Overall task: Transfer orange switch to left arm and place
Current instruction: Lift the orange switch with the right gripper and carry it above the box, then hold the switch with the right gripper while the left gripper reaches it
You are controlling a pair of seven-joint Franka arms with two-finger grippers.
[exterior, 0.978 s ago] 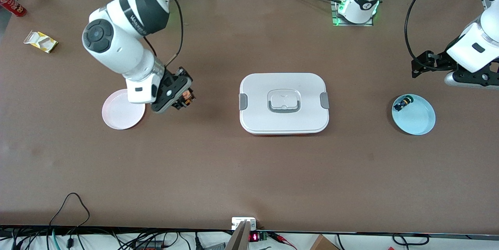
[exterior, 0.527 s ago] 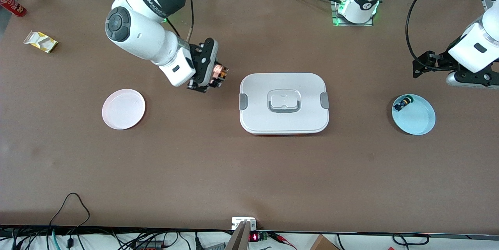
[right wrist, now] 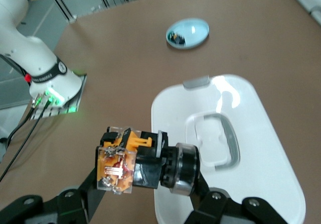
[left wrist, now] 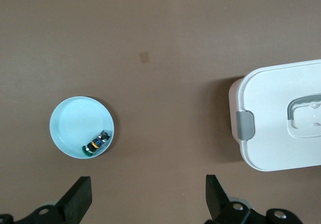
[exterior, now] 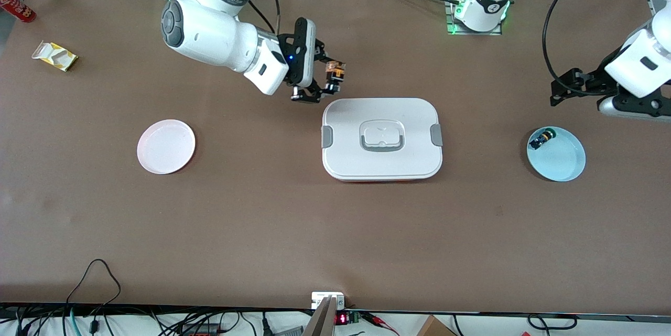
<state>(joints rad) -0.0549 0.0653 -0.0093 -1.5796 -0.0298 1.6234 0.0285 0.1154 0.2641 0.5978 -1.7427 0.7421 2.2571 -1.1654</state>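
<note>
My right gripper (exterior: 326,83) is shut on the orange switch (exterior: 334,73) and holds it in the air, over the table at the edge of the box (exterior: 381,138) on the robot bases' side, by the corner toward the right arm's end. In the right wrist view the switch (right wrist: 143,164) lies crosswise between the fingers of the right gripper (right wrist: 145,186): orange-tan block at one end, black cylinder at the other, box (right wrist: 251,148) below. My left gripper (exterior: 565,89) is open and empty over bare table beside the blue plate (exterior: 562,162). Its view shows the left gripper (left wrist: 148,196) with jaws wide apart.
The blue plate holds a small blue-black switch (exterior: 541,139), which also shows in the left wrist view (left wrist: 95,143). A pink-white plate (exterior: 166,146) lies toward the right arm's end. A yellow carton (exterior: 54,56) and a red can (exterior: 15,4) lie at that end's corner.
My right arm has carried the orange switch from beside the pink-white plate toward the bases and across to the box's corner. The left arm has barely moved.
</note>
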